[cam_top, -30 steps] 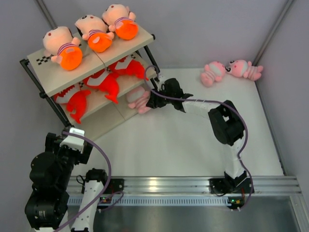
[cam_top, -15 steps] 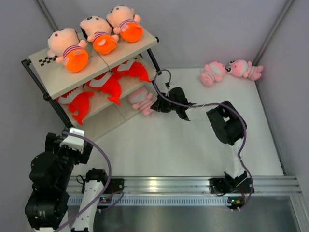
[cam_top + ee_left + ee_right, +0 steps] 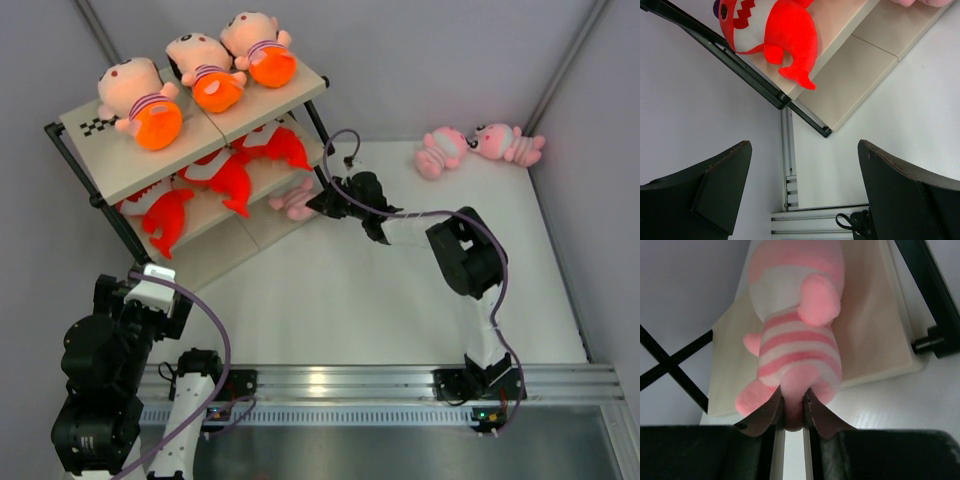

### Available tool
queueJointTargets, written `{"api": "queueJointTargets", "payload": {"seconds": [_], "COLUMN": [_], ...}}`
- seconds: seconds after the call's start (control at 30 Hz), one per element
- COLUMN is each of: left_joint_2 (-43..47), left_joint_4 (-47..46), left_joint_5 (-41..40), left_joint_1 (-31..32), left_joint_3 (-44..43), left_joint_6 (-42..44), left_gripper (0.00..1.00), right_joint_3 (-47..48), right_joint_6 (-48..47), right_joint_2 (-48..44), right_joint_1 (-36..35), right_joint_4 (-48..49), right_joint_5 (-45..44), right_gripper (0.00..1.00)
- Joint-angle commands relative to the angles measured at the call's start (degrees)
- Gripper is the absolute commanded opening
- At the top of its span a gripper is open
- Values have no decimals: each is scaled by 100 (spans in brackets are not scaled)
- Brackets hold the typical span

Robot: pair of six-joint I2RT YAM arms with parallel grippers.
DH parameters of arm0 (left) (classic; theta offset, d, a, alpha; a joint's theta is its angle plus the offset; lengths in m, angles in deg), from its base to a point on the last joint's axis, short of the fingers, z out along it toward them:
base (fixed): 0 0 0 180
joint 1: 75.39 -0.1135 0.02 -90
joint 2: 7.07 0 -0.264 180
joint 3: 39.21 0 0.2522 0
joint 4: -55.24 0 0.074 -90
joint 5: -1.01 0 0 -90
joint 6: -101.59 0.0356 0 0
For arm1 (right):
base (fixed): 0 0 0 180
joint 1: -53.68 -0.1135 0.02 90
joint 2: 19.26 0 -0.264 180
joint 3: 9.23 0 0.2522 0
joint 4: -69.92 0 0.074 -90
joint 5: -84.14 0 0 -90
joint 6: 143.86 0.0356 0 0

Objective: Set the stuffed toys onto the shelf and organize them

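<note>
Pink striped doll (image 3: 795, 340) lies on the lowest board of the shelf (image 3: 110, 160), at the end nearest the right arm. Its head points deeper in and its bottom sticks out over the board's edge. The right tool (image 3: 792, 402) is clenched on that bottom end, with the plush pinched between its two fingers. Two more pink dolls (image 3: 440, 152) lie side by side at the far right of the bench (image 3: 400, 300), well apart from the shelf. Three red fish (image 3: 235, 175) sit along the middle board, and three peach dolls (image 3: 205, 80) line the top board. The left tool (image 3: 804, 150) hangs released, its fingers spread wide and gripping nothing, near the shelf's near-left corner.
</note>
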Motion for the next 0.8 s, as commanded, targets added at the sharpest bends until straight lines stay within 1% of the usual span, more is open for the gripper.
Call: {"api": "queueJointTargets", "payload": {"seconds": [0.0,0.1,0.13,0.2,0.23,0.3,0.33,0.4,0.43,0.6,0.67,0.77], "left_joint_2": [40,31,40,40,49,58,58,66,66,66,66,84], "left_joint_4": [-32,-41,-32,-32,-32,-32,-23,-23,-23,-14,-6,-14], "left_joint_5": [81,64,72,90,90,99,99,99,99,116,90,46], "left_joint_1": [-41,-50,-42,-41,-41,-41,-41,-41,-41,-50,-41,-41], "left_joint_3": [-94,-103,-103,-86,-94,-68,-68,-77,-77,-68,-59,11], "left_joint_6": [38,55,46,55,46,55,46,64,64,73,90,125], "left_gripper": [93,93,93,93,93,93,93,93,93,93,93,93], "right_joint_3": [455,657,683,684,692,710,684,588,430,-98,-300,-651], "right_joint_6": [271,289,271,175,96,-1,-62,-80,-98,-510,-835,-916], "right_joint_2": [301,433,433,372,354,302,267,100,30,-883,-1365,-1939], "right_joint_1": [-57,-57,-57,-48,-48,-48,-31,13,31,198,251,540], "right_joint_4": [555,406,362,291,247,54,1,18,45,-191,-700,-1334], "right_joint_5": [-11,-37,-72,-98,-107,-107,-107,-107,-107,-177,-230,-213], "right_gripper": [16,23,29,35,41,47,51,55,59,68,70,71]}}
